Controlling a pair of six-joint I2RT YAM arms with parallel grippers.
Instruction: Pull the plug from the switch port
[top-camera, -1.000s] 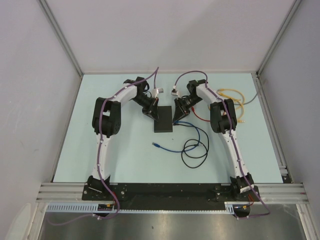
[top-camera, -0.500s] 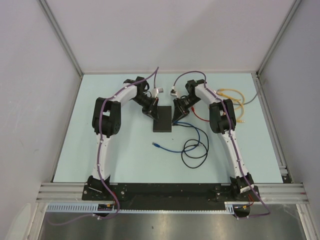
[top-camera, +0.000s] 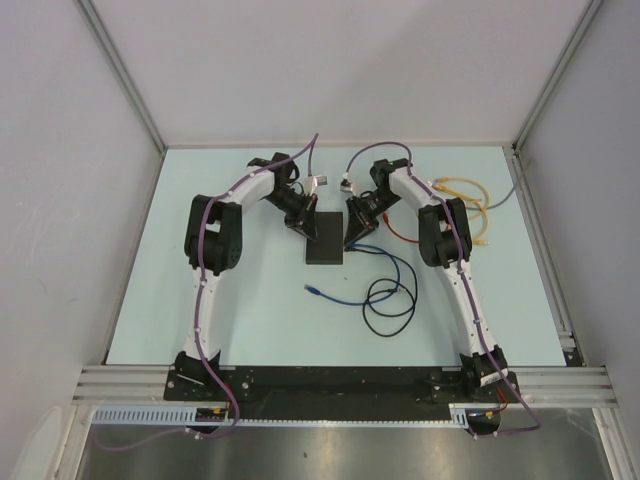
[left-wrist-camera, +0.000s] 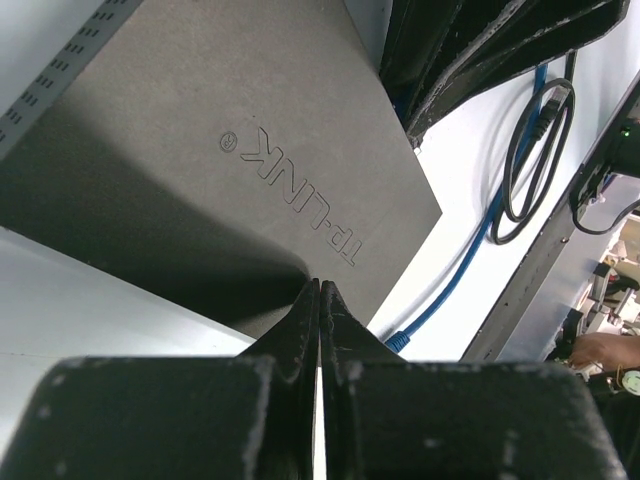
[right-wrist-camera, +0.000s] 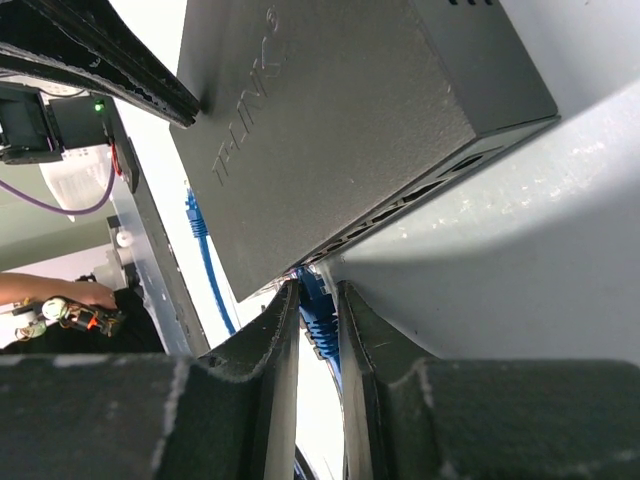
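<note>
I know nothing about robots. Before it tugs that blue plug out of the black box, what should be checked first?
1. Switch held down: the left gripper, shut, rests on its top. Ok.
2. Right gripper straddling the blue plug. Ok.
3. Grip firm on the plug: cannot tell.
4. Plug seated in a port, ready to pull. Ok.
5. Blue cable lying slack on the table. Ok.
</note>
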